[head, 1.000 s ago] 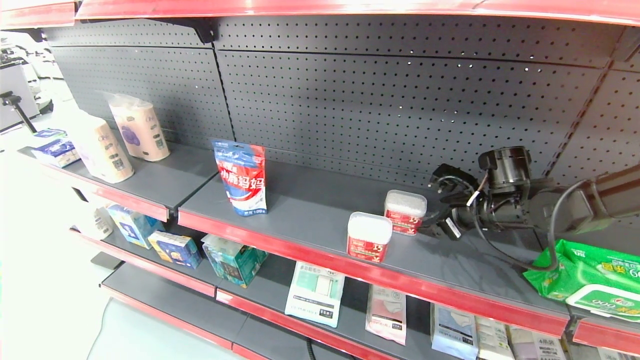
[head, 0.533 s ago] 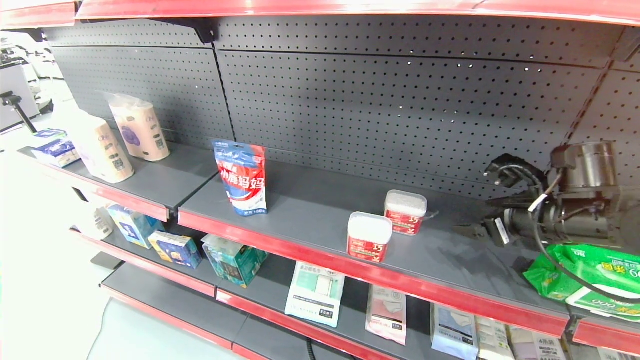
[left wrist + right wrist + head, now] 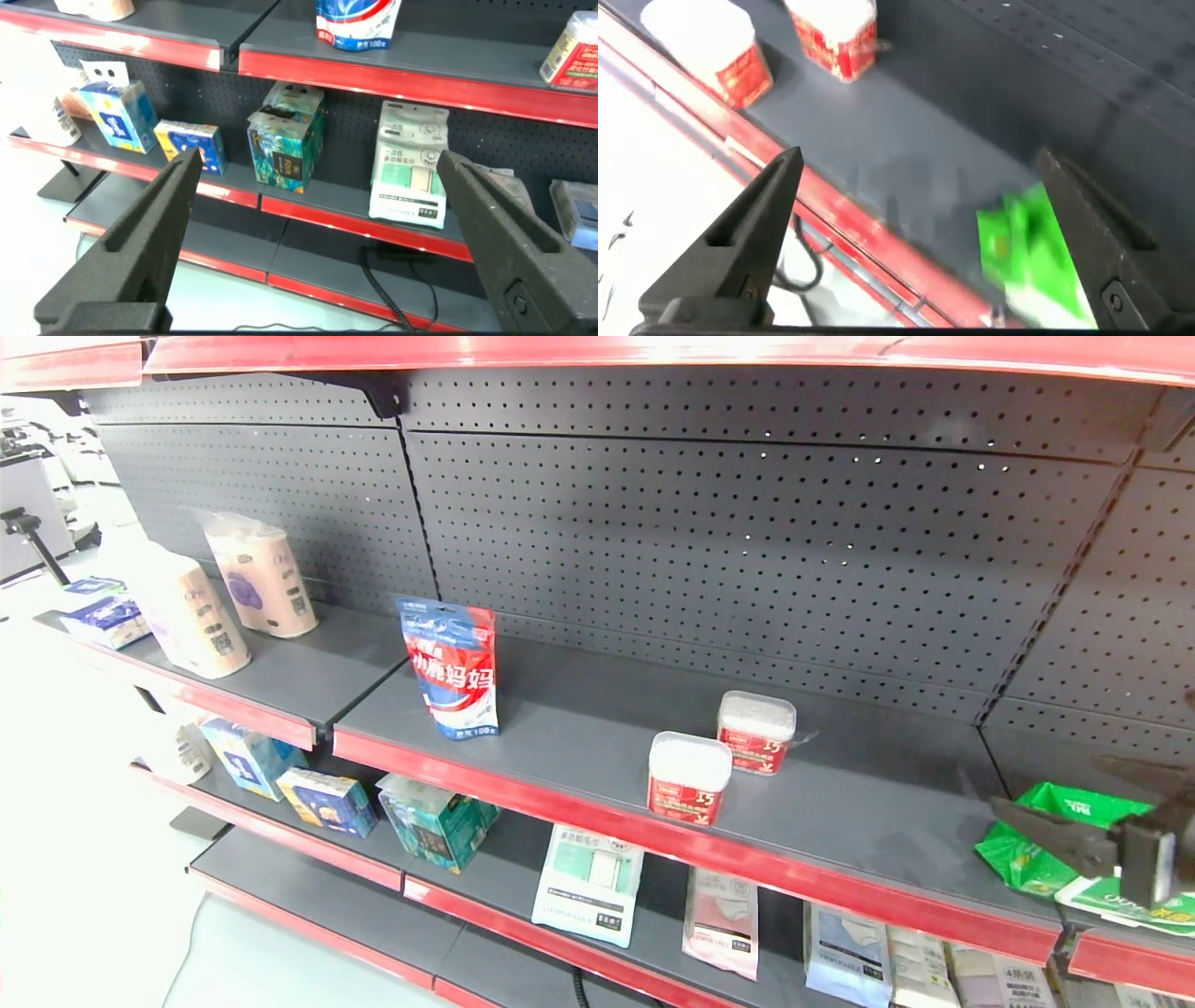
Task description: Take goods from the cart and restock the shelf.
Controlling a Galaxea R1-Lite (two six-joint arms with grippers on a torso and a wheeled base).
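Two red-and-white tubs stand on the grey middle shelf [image 3: 579, 728], one at the front [image 3: 689, 777] and one behind it [image 3: 756, 731]. A blue pouch [image 3: 455, 667] stands upright to their left. My right gripper [image 3: 1046, 784] hangs open and empty at the shelf's far right, just in front of a green wipes pack [image 3: 1027, 861]. From the right wrist, that gripper [image 3: 920, 159] is above the shelf's red lip, with both tubs [image 3: 705, 51] [image 3: 836, 37] and the green pack [image 3: 1032, 247] nearby. My left gripper [image 3: 318, 161] is open and empty, low down before the lower shelves.
Two wrapped paper rolls [image 3: 191, 616] [image 3: 261, 574] stand at the shelf's left end. The lower shelf holds blue boxes [image 3: 117, 112], a teal box [image 3: 288, 140] and a white hanging pack [image 3: 408, 163]. Bare shelf lies between the pouch and the tubs, and right of the tubs.
My right arm has drawn back from beside the rear tub, moving right and down to the picture's edge. The tubs have stayed where they were.
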